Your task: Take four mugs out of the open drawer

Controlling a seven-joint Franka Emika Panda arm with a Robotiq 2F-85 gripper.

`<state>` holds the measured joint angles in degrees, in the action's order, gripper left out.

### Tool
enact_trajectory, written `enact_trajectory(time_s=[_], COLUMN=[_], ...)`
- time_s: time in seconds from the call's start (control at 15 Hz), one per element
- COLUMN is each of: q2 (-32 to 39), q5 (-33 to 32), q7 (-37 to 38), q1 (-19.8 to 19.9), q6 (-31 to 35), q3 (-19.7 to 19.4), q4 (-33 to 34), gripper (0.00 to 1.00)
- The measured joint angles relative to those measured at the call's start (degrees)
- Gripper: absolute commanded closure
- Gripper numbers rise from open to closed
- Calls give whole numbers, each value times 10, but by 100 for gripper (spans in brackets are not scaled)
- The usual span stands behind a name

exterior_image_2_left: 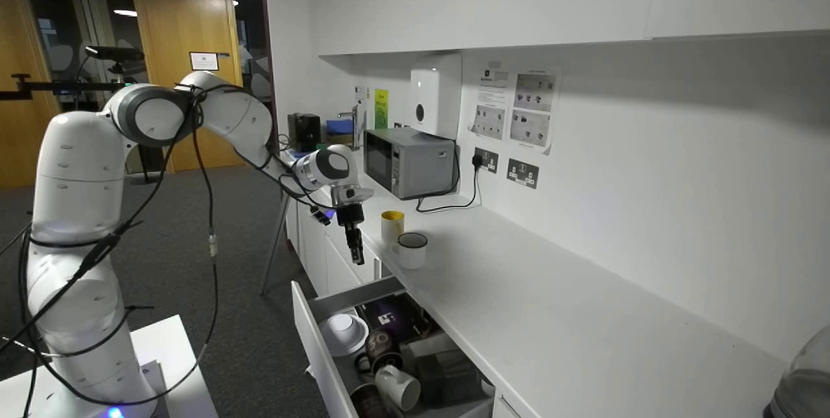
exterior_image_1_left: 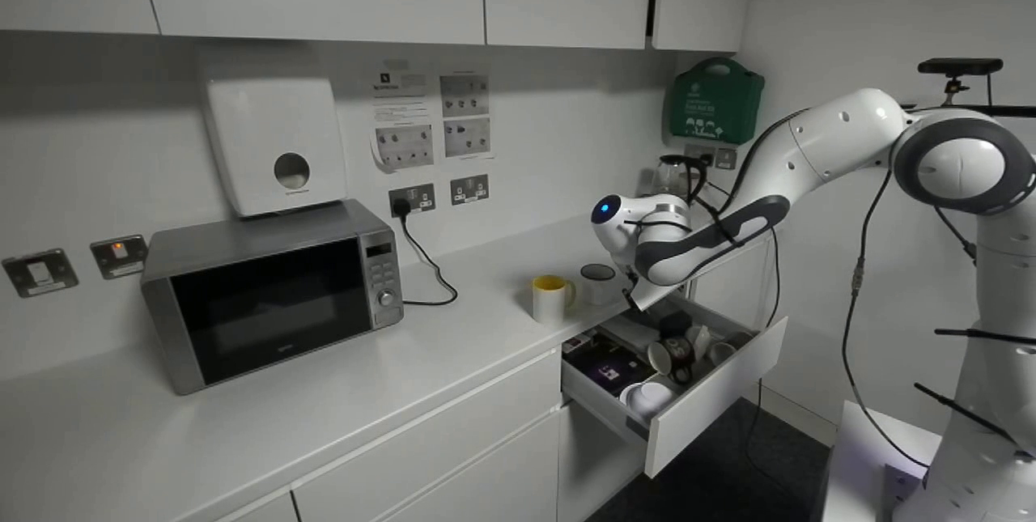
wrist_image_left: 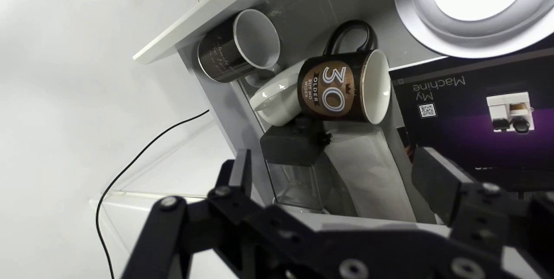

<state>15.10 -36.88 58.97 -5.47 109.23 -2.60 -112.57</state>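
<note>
My wrist view peers closely down into the drawer; both exterior views, farther off, flank it and share the counter.

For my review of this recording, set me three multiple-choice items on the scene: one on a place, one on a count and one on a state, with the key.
1. Where is the mug with the yellow handle?
A. In the drawer
B. On the counter
C. On top of the microwave

2. How many mugs stand on the counter?
A. Two
B. Four
C. Five

3. How is the gripper?
A. Shut on a mug
B. Shut, holding nothing
C. Open, holding nothing

Key:
1 B: both exterior views show it standing there.
2 A: the only other one there is a white mug with a dark rim.
3 C: in the wrist view its fingers stand well apart, with nothing gripped between them.
</note>
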Motion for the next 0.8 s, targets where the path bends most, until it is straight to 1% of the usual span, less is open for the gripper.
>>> enact_trajectory(time_s=[0.4, 0.8], q2=[31, 63], q5=[-10, -51], q7=[9, 7], q1=[-8, -12], q6=[-11, -11], q3=[0, 0], q4=[22, 41], gripper=[0, 0])
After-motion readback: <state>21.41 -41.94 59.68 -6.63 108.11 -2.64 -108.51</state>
